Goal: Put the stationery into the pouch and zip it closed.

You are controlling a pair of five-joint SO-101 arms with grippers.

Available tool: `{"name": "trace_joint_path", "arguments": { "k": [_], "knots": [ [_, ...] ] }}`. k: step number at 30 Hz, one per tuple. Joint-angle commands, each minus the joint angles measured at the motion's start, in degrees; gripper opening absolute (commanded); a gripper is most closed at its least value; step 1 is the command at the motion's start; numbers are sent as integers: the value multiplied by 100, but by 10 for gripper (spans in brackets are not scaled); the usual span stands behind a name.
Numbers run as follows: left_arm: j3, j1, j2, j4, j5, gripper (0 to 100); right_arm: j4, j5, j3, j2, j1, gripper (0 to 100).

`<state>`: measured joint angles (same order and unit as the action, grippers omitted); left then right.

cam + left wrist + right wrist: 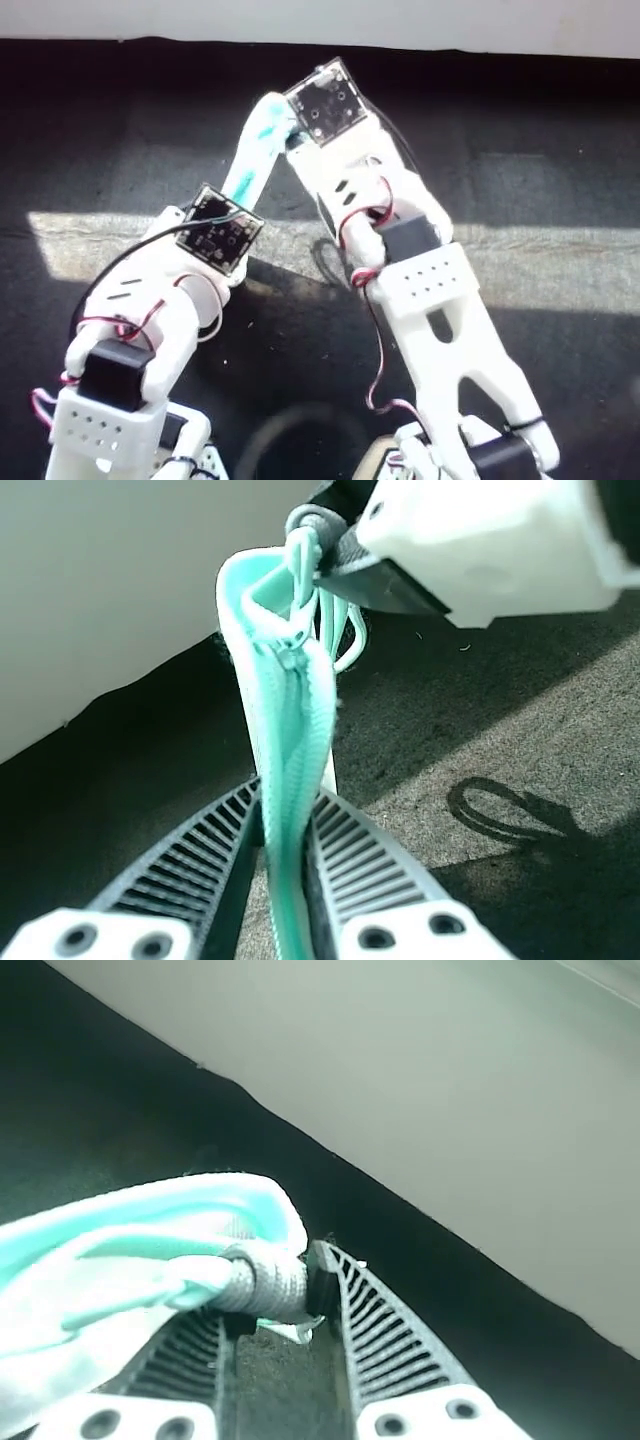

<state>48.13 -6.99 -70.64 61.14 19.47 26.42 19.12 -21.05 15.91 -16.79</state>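
Note:
A teal and white pouch (255, 150) hangs lifted off the table between my two arms. In the left wrist view, my left gripper (285, 810) is shut on the pouch's (290, 710) lower edge, with the zipper running up to its slider (291, 656). The right gripper (322, 552) pinches the grey end of the pull cord (308, 522) at the pouch's top. In the right wrist view, my right gripper (285, 1295) is shut on that grey cord end (265, 1285), with the pouch (130, 1260) bunched beside it.
The table is covered by a dark mat (520, 130) crossed by a sunlit band (560, 260). A white wall (480, 20) runs along the far edge. A thin loop of shadow lies on the mat near the right arm (420, 270).

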Motion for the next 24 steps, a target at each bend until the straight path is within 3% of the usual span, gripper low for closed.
{"name": "trace_joint_path", "arguments": {
  "k": [1,24],
  "knots": [
    [66,233,-127,220,9,10,-163,26,426,-382,1305,6],
    [66,251,-127,211,9,10,-136,18,1393,-1631,2097,6]
  ]
}}
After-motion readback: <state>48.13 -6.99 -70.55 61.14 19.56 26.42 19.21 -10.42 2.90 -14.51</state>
